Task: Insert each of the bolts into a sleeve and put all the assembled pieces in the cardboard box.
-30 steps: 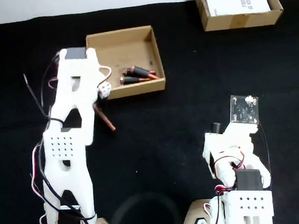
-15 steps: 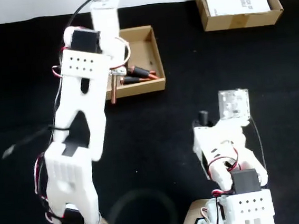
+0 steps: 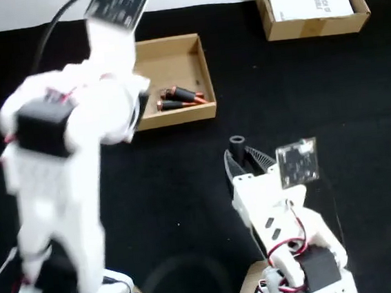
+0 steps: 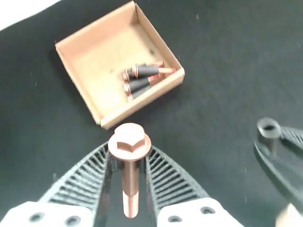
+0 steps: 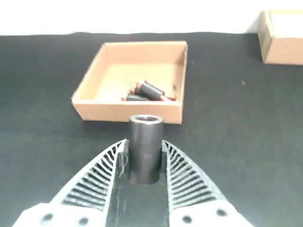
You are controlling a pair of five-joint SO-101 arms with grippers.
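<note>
We saw the left tool (image 4: 129,153) pinching a copper bolt (image 4: 129,142), the right tool (image 5: 144,157) pinching a black sleeve (image 5: 146,130); the cardboard box (image 3: 173,58), at the high view's upper centre, held several assembled pieces (image 3: 180,98).

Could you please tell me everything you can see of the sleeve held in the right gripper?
The sleeve is a short, dark tube, metal by its dull sheen, with its open, hollow end up. It stands upright, clamped between the right gripper's two ribbed fingers, which touch its sides. It sits over the black table, apart from the cardboard box.
</note>
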